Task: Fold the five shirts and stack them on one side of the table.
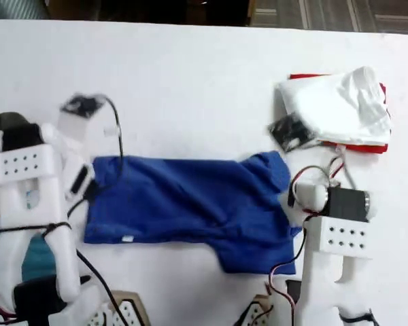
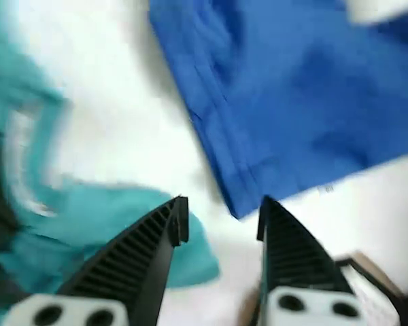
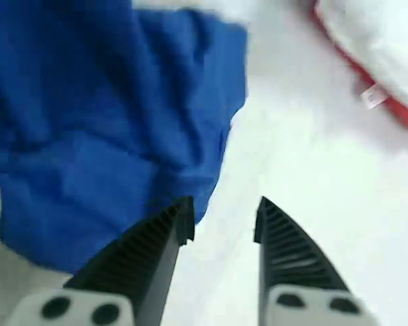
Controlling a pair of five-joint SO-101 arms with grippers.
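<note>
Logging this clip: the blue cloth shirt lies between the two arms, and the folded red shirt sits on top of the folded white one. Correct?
No: the order is reversed. The high view shows the folded white shirt on top of the red shirt. The rest holds.

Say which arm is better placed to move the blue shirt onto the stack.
Right, probably: the right hand, open, is at the edge of the blue shirt nearest the folded stack; the left hand is at the far hem.

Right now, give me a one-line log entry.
blue shirt lying mid-table; white shirt on red shirt; left gripper open; right gripper open
</note>
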